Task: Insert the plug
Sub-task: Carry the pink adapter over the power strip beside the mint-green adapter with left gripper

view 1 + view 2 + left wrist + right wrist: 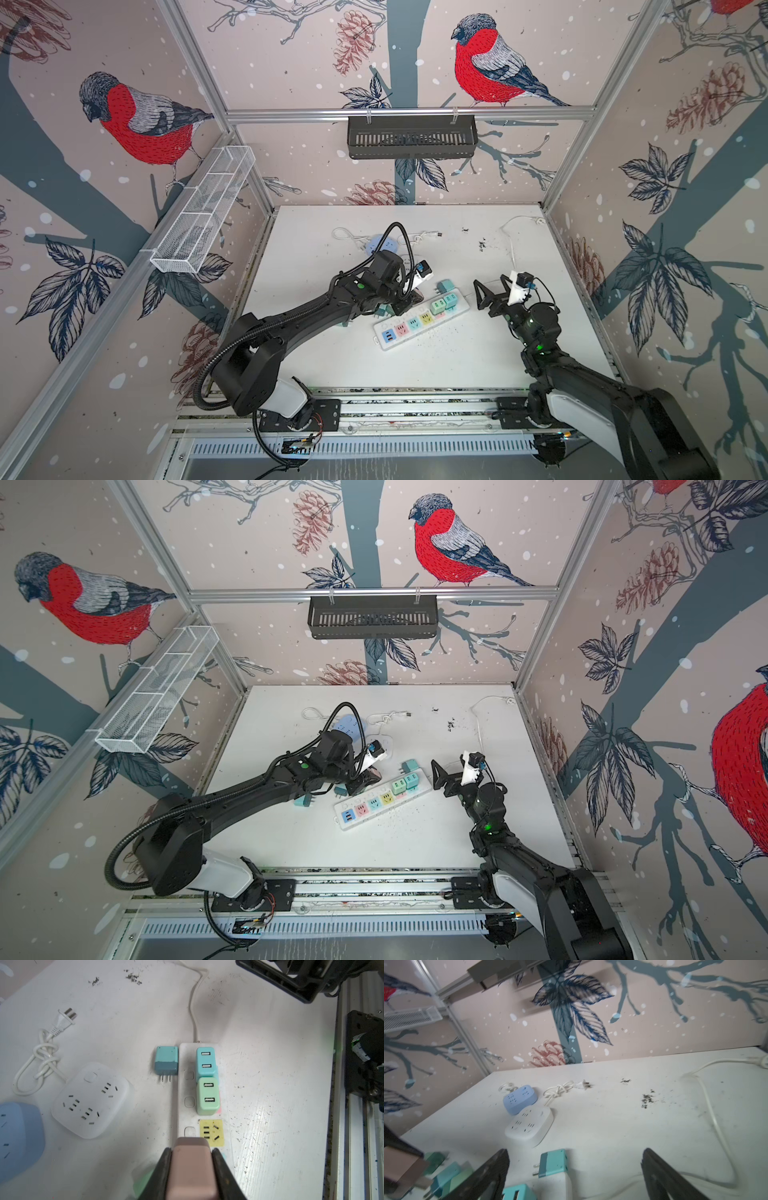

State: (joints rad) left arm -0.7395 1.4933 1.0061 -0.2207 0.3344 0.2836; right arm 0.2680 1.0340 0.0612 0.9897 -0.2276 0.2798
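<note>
- Left wrist view shows the job partly done: on the power strip (182,1088) a blue plug (205,1061) and a green plug (208,1096) are already seated side by side at the cord end.
- Next to them the yellow socket (212,1132) is bare, and in both top views more coloured sockets beyond it look empty too.
- One loose plug (166,1060) lies flat on the table (270,1105), just beside the strip, prongs showing; it is not yet in.
- As I judge it, the step in hand is bringing the pink plug (192,1176) to a free socket and pressing it home.
- Left pincer (191,1153) is clenched on the pink plug, a finger on each side, over the strip just short of the yellow socket.
- Its prongs are hidden, so I cannot tell whether the plug touches the strip.
- Right pincer (490,286) is spread wide and holds nothing; it hangs near the strip's cord end, apart from it.
</note>
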